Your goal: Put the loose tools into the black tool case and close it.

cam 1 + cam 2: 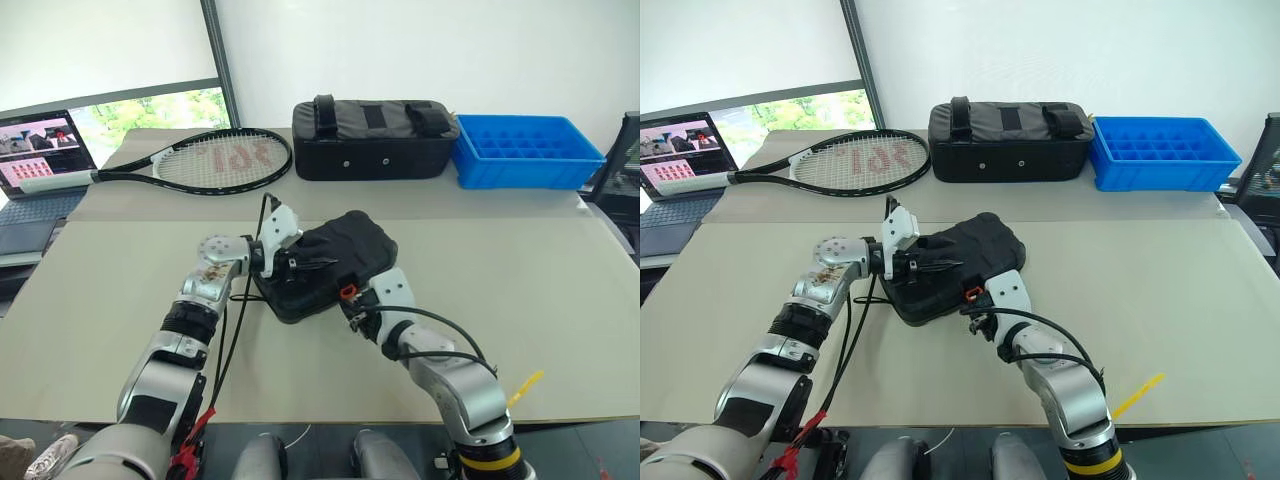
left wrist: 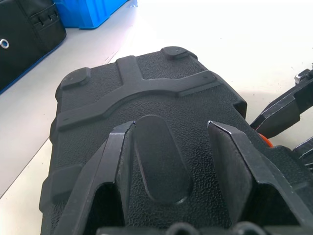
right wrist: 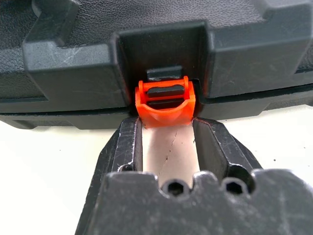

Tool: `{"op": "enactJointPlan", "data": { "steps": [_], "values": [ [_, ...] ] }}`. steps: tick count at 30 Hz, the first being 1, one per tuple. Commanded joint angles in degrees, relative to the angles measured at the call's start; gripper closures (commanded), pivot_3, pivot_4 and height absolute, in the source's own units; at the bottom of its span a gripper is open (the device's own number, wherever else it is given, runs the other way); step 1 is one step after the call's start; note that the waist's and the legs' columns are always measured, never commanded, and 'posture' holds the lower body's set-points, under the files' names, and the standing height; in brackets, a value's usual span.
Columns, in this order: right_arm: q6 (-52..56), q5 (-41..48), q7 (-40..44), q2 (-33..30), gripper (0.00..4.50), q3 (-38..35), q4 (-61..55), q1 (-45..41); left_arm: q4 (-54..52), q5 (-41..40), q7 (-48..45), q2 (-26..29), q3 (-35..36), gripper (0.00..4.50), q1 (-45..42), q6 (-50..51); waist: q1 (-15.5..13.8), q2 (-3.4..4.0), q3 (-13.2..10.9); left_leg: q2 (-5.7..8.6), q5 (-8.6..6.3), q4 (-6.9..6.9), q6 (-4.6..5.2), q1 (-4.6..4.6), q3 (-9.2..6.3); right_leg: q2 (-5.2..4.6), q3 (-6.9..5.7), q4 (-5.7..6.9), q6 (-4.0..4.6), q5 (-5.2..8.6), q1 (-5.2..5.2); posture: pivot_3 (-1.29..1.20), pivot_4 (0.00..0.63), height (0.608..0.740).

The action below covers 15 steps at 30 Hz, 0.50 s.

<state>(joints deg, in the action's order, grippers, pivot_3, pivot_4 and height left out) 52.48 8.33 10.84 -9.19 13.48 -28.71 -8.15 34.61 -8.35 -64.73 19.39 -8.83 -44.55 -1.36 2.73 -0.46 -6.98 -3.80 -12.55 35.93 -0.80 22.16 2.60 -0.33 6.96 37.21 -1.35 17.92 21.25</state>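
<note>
Black tool case [image 1: 325, 265] mid-table, lid down, tilted diagonally on the grey table [image 1: 560, 330]. No loose tools visible on the table.

Head views: left gripper [image 1: 300, 262] reaching in from the left over the case top. Right gripper [image 1: 352, 300] at the case's near edge by the orange latch [image 1: 347, 292]. Tennis racket [image 1: 215, 160], black fabric bag [image 1: 372, 138], blue crate [image 1: 527, 150] along the far edge, well apart from case. Laptop [image 1: 40, 150] far left.

Left wrist view adds: fingers [image 2: 110, 171] spread, lying on the textured lid w/ a raised oval bump btwn them; not pinching anything. Right gripper's finger + orange bit visible at the edge.

Right wrist view adds: latch [image 3: 165, 102] close-up, sits in a notch at the lid/base seam. Fingertips [image 3: 129, 132] parted, flanking the latch's lower end, touching or nearly so; can't tell if actually clamped. Seam btwn halves looks closed.
</note>
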Motion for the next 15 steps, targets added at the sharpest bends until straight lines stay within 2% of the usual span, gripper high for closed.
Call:
{"op": "enactJointPlan", "data": {
  "steps": [1,15],
  "values": [
    [-2.6,-0.7,0.1,-0.4,3.23,0.2,-2.3,-1.1,1.8,1.1,-0.1,0.5,-0.1,2.0,-0.4,-1.3,0.0,0.01,0.0,0.0,0.0,-0.01,0.0,-0.01,0.0,0.0,-0.01,0.0,0.0,0.0,0.0,0.0,0.15,0.707],
    [-1.2,-1.0,0.7,-3.5,3.23,0.0,-5.6,-0.5,2.3,3.2,0.1,0.0,-1.7,2.0,1.4,-4.1,-0.2,0.01,0.1,0.01,0.0,-0.01,0.0,0.0,-0.01,-0.01,-0.01,-0.01,-0.02,0.01,-0.02,0.0,0.15,0.707]
  ]
}}
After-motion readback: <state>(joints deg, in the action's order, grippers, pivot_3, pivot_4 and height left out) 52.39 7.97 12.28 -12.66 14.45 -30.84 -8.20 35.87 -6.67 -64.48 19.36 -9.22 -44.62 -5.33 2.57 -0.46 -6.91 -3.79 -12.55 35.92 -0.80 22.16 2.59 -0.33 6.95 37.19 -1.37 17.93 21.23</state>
